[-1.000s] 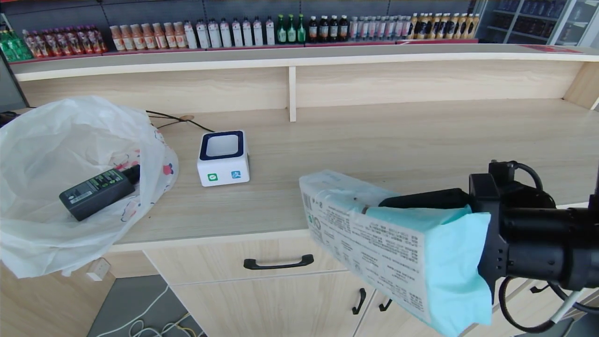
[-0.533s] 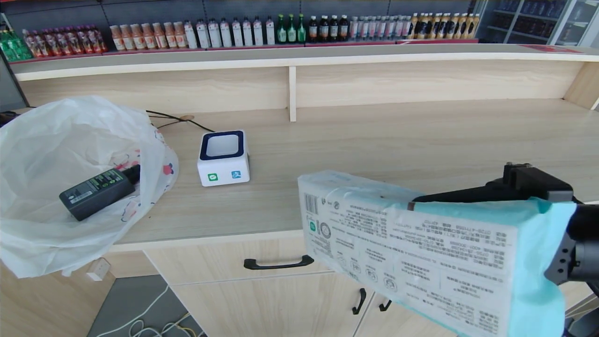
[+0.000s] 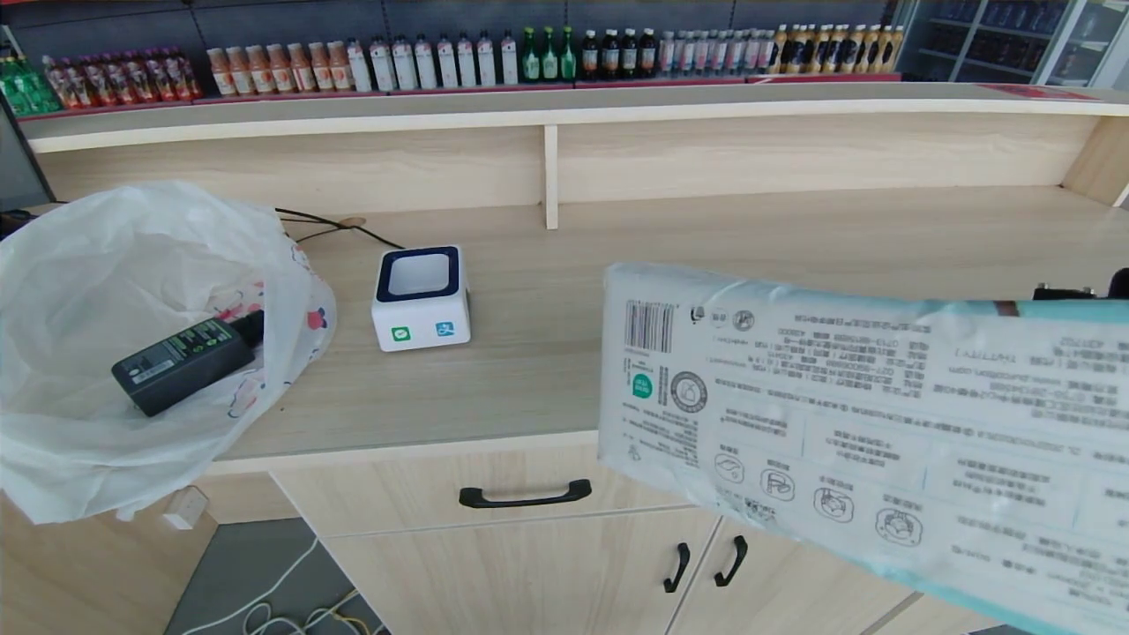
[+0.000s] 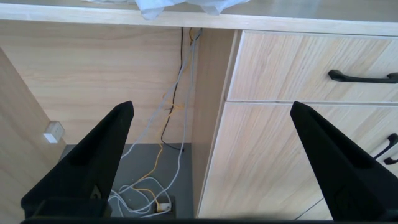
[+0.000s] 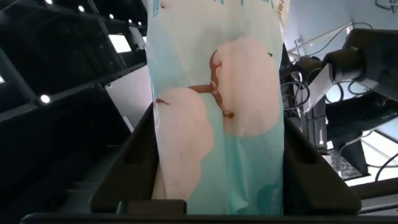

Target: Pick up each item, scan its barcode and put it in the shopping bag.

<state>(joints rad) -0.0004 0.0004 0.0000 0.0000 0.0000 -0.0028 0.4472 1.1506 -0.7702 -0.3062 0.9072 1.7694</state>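
Right fingers (image 5: 132,168) have the teal wrapped pack (image 3: 864,414) clamped, up in the air right of the scanner (image 3: 420,297), barcode showing. Left fingers (image 4: 93,162) wide open, down below the worktop (image 3: 529,370).

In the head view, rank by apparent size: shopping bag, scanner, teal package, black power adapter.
1. teal package, though nearness to the camera inflates it
2. shopping bag
3. scanner and black power adapter look alike; unranked
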